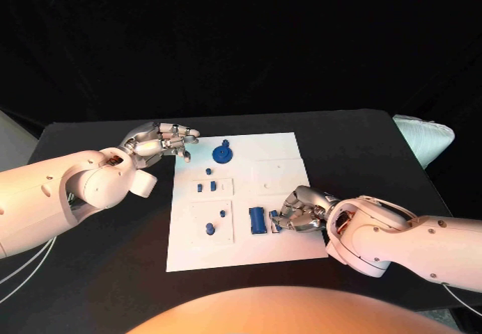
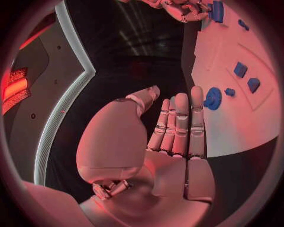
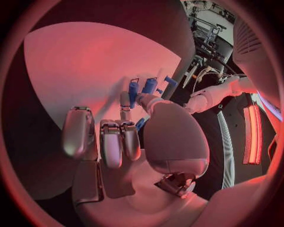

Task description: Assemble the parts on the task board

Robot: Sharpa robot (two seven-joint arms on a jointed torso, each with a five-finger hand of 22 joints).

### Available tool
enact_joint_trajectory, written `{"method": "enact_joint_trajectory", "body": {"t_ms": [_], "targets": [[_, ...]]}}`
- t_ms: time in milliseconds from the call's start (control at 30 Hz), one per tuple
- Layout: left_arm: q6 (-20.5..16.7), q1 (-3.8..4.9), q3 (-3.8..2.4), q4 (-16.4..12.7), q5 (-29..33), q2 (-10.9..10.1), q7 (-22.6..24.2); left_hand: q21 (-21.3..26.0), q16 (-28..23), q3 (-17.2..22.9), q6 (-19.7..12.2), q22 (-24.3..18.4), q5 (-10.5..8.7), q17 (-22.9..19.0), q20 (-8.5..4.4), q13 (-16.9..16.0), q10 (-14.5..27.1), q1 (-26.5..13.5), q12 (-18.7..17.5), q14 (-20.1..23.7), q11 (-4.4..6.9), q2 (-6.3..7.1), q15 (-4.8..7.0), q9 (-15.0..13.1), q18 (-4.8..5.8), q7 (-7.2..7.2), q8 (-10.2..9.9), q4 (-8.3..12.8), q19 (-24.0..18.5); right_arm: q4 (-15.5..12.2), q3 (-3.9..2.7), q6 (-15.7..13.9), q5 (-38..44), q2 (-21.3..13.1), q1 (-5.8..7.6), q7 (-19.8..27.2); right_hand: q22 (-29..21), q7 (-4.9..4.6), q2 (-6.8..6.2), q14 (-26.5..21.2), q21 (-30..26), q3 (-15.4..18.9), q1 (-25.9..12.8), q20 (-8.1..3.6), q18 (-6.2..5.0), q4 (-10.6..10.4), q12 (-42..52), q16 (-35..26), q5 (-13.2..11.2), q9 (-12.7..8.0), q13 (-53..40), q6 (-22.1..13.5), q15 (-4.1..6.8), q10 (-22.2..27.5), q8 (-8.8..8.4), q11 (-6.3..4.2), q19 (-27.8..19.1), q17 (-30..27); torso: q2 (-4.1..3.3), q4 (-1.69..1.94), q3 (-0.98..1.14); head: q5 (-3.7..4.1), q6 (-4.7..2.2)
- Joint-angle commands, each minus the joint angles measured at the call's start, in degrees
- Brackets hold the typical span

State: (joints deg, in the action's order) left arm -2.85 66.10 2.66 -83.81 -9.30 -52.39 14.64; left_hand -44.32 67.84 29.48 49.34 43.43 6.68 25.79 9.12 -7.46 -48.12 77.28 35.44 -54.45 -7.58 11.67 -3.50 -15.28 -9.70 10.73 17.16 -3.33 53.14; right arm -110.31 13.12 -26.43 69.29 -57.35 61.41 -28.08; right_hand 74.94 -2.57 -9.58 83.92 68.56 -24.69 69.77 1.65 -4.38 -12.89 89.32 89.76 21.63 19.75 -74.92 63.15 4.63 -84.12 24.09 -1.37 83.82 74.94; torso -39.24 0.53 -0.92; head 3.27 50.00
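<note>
The white task board (image 1: 281, 149) lies mid-table. My left hand (image 1: 161, 142) hovers off its far left corner, fingers straight and empty (image 2: 177, 127). A blue gear (image 1: 223, 152) (image 2: 213, 98) stands on the board just beside those fingers. Small blue parts (image 1: 207, 186) sit in the left recesses, another (image 1: 209, 227) nearer me. My right hand (image 1: 301, 211) hovers curled over the board's near right area, beside a long blue part (image 1: 257, 220). A small blue part (image 3: 140, 124) (image 1: 275, 232) shows pinched between its thumb and fingers. Two blue parts (image 3: 142, 87) stand past its fingertips.
The black table (image 1: 100, 264) surrounds the board. A pale ribbed object (image 1: 427, 136) sits at the table's far right edge. In the left wrist view, the right hand (image 2: 183, 9) appears at the board's far side.
</note>
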Motion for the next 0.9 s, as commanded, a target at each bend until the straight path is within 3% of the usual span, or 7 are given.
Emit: {"method": "enact_joint_trajectory", "body": {"t_ms": [33,500,767,900], "targets": [[0.9,0.02,-0.03,-0.1,0.3,0.1,0.2,0.2,-0.1,-0.2,-0.3,-0.1,0.00,-0.1,0.05,0.1,0.3,-0.3,0.3,0.0,0.07,-0.42,-0.19,0.1,-0.80,-0.04,0.3,-0.2,0.3,-0.2,0.05,1.6,-0.4,0.0,-0.09,1.7,5.2,0.29,0.12,6.1,0.2,-1.1,-0.4,-0.38,0.47,0.5,0.4,0.2,-0.2,0.1,-15.0,0.4,0.35,-5.8,0.44,-0.37,0.7,15.1,-0.03,0.01,0.01,0.00,0.00],[0.8,0.02,-0.03,0.0,0.3,0.1,0.1,0.2,-0.1,-0.3,-0.4,-0.1,0.01,-0.1,0.07,0.1,0.4,-0.5,0.3,0.0,0.05,-0.49,-0.22,0.1,-0.79,-0.02,0.4,-0.4,0.3,-0.1,0.05,0.8,-1.0,-0.2,-0.09,2.2,5.3,0.23,-0.74,6.1,0.2,-1.1,-3.0,-0.43,0.48,-0.7,0.4,0.2,-0.7,0.1,-14.9,0.5,0.37,-5.8,0.69,-0.35,0.7,15.1,-0.03,-0.02,0.01,-0.04,0.00],[0.8,0.02,-0.03,0.0,0.3,0.1,0.0,0.3,-0.1,-0.3,-0.5,-0.2,0.01,-0.1,0.09,0.1,0.5,-0.6,0.3,0.0,0.02,-0.47,-0.24,0.2,-0.79,0.01,0.3,-0.6,0.3,0.2,0.04,0.2,-0.7,-0.2,-0.08,2.2,5.4,0.02,-1.83,6.1,0.0,1.0,-6.7,-0.37,0.46,-3.3,0.2,0.2,0.3,0.2,-14.9,0.5,0.25,-5.7,0.95,-0.17,0.7,15.1,-0.05,0.00,0.02,0.03,0.00],[0.8,0.02,-0.03,0.0,0.3,0.1,-0.1,0.4,-0.1,-0.4,-0.6,-0.2,0.01,-0.1,0.10,0.1,0.5,-0.7,0.4,0.0,0.00,-0.46,-0.26,0.2,-0.79,0.06,0.3,-0.7,0.3,0.2,0.04,0.4,-0.9,-0.2,-0.08,2.5,5.5,-0.01,-2.01,6.1,0.0,1.6,-7.3,-0.36,0.47,-3.6,0.2,0.2,0.5,0.2,-14.9,0.5,0.24,-5.7,0.97,-0.15,0.7,15.1,-0.05,0.01,0.02,0.07,0.00]]}}
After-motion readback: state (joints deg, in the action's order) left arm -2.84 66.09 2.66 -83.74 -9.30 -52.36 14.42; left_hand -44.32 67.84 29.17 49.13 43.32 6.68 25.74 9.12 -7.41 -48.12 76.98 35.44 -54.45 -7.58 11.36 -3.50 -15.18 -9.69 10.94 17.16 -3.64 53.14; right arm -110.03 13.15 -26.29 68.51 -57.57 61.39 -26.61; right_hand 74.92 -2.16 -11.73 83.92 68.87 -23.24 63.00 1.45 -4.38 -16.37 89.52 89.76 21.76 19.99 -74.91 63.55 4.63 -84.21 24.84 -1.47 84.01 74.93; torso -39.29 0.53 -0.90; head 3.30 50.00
